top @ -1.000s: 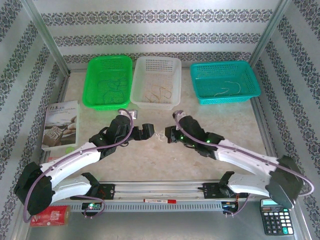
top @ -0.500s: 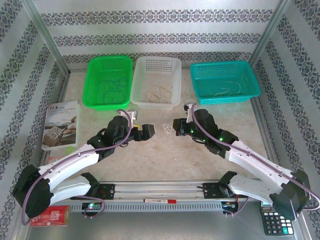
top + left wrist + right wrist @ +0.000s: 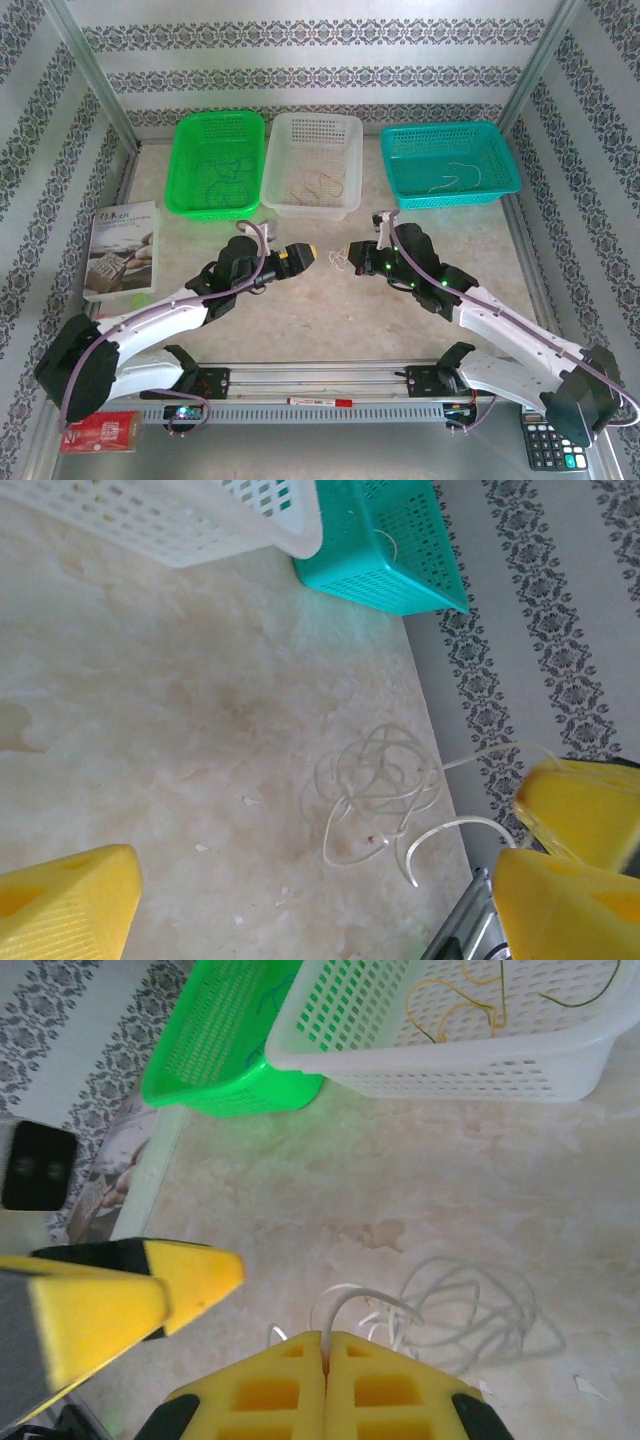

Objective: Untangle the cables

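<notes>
Just below the middle of the top view we see the cable tangle [image 3: 337,258], a small wisp of whitish loops hanging above the marbled tabletop [image 3: 300,310] between the two gripper tips. The right gripper [image 3: 356,261] sits just to its right with the yellow pads [image 3: 270,1390] pressed together. In its wrist view, one pale strand rises from the loops and disappears into the seam between them, so we read it as clamped on the tangle. The left gripper [image 3: 303,253] sits just left of the tangle, its jaws wide apart with nothing between them. In its wrist view the loops lie right of centre, beyond the spread fingers [image 3: 70,905]. Across the upper part of the top view stand a green basket [image 3: 215,125], a white basket [image 3: 312,125] and a teal basket [image 3: 450,140], each holding a few thin strands.
</notes>
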### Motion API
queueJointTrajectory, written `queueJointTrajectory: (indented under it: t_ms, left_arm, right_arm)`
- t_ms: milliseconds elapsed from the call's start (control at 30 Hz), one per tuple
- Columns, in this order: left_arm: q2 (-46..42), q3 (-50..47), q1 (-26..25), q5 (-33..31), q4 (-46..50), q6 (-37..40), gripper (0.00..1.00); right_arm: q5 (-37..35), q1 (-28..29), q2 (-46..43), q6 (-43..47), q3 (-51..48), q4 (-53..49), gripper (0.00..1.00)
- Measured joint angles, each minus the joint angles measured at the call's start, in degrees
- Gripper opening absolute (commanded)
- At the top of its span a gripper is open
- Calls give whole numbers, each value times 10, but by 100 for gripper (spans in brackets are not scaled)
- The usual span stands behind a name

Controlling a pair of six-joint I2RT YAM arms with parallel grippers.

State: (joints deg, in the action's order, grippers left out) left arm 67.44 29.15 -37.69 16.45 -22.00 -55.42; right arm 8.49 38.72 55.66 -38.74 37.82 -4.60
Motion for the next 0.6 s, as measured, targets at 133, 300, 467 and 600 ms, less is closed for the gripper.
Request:
queueJointTrajectory:
  t_ms: [133, 300, 467, 600]
  left_arm:
    - [41, -2, 0, 5, -55, -40, 79]
    - [83, -1, 0, 13, -119, -79, 69]
    - [116, 1, 0, 24, -172, -107, 63]
    - [141, 1, 0, 32, -211, -129, 62]
  right_arm:
    - [15, 0, -13, -11, -14, 22, 0]
    - [25, -2, -24, -21, -19, 42, 0]
    - [30, -4, -30, -28, -19, 53, 0]
    - [30, -4, -30, -31, -19, 57, 0]
